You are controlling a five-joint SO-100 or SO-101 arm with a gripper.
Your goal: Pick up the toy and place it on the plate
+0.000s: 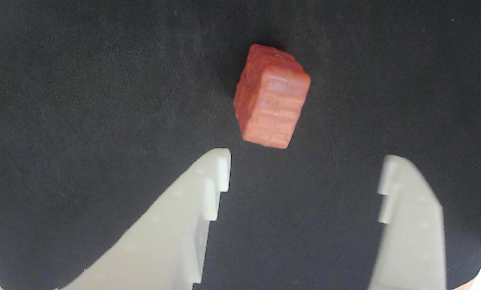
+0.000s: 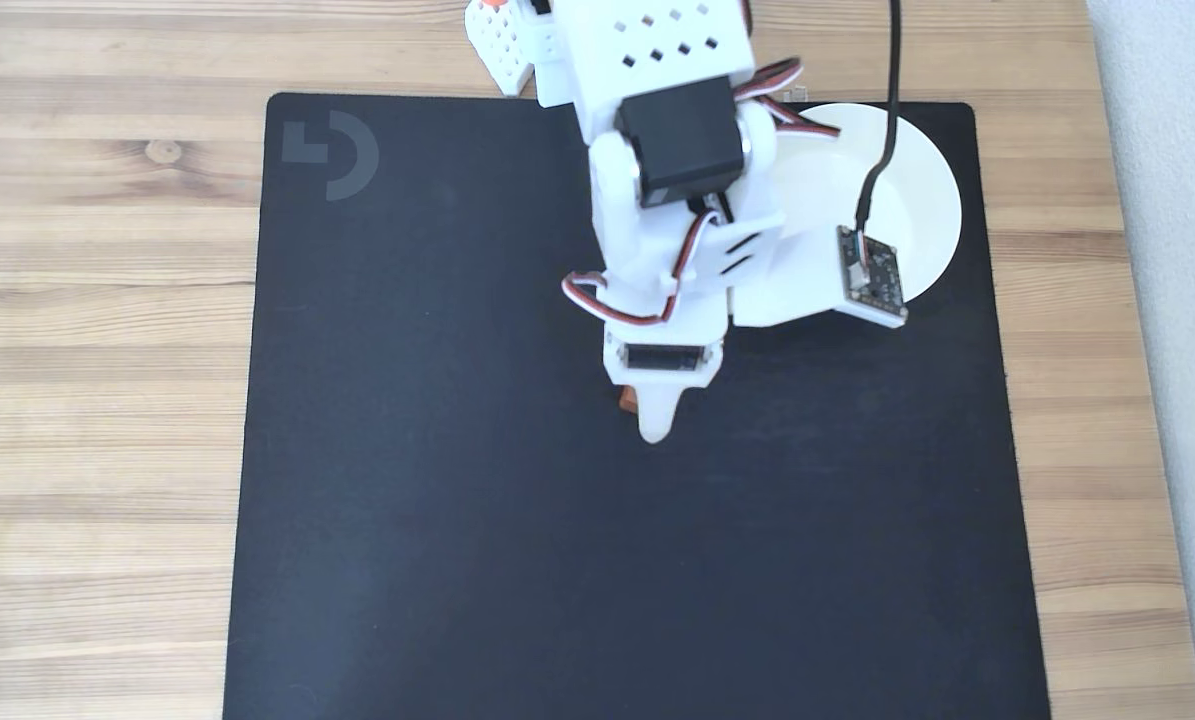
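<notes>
Toy [image 1: 271, 96]: one, on mat [image 1: 83, 100]; plate [image 2: 922, 190]: one; end effector [image 1: 304, 169] spread.

- Bare black mat [image 1: 83, 100] lies all round the small reddish-brown brick-patterned toy block [image 1: 271, 96]
- White two-finger gripper [image 1: 304, 167] stands wide apart, the gap between its fingers unblocked, toy just ahead
- Round white plate [image 2: 922, 190] sits well apart, partly under the arm

In the fixed view, the mat [image 2: 457, 450] lies on the table [image 2: 97, 350]. The plate [image 2: 922, 190] rests on the mat's upper right corner. The toy [image 2: 626, 399] lies near mat centre, left of the gripper [image 2: 657, 425] tip, well apart from the plate.
</notes>
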